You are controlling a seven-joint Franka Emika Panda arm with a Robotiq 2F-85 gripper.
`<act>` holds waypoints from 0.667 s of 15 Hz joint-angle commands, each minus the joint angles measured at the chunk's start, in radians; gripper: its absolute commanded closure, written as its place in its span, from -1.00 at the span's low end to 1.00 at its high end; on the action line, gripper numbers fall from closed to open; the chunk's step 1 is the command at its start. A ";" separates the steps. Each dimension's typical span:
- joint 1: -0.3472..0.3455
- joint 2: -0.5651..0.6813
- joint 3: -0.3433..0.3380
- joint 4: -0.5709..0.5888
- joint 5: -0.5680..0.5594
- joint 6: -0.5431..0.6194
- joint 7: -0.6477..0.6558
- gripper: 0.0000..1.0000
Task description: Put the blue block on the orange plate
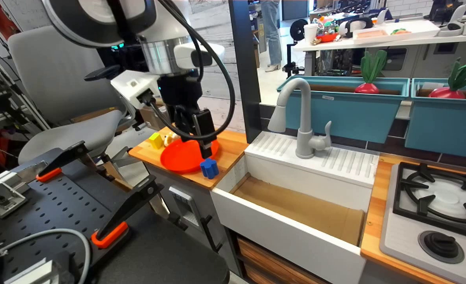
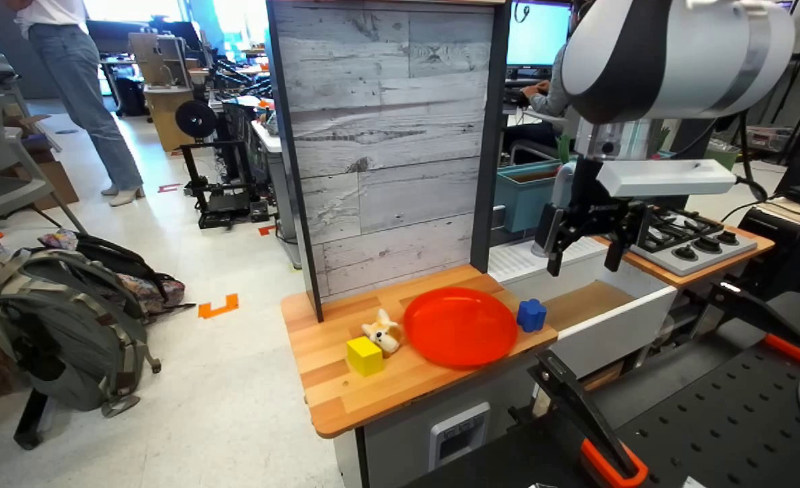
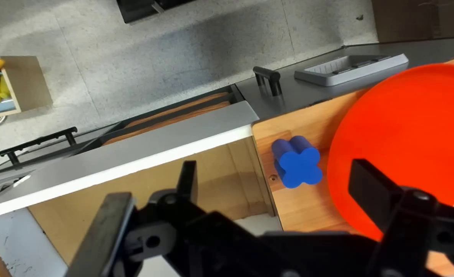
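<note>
The blue block (image 1: 209,169) is small, with a lobed, flower-like outline. It stands upright on the wooden countertop, between the orange plate (image 1: 183,156) and the sink edge. In an exterior view the block (image 2: 531,316) sits just beside the round plate (image 2: 460,325). My gripper (image 2: 584,263) is open and empty, above the countertop and sink. In the wrist view the gripper (image 3: 273,167) has its fingers spread wide. The block (image 3: 300,165) shows between them, below and apart from them. One finger overlaps the plate (image 3: 415,127) in that view, the opposite one the sink.
A yellow block (image 2: 365,358) and a small dog figure (image 2: 384,335) sit on the counter beyond the plate. A white sink (image 1: 288,229) with a grey faucet (image 1: 304,122) adjoins the block. A wooden wall panel (image 2: 400,135) rises behind the plate. Black clamps (image 1: 130,201) stand in front.
</note>
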 commanded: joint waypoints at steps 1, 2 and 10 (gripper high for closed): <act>-0.016 0.128 0.026 0.124 0.002 0.008 0.008 -1.00; -0.020 0.154 0.033 0.148 0.003 0.010 0.003 -1.00; 0.008 0.302 0.039 0.272 -0.007 0.002 0.020 -1.00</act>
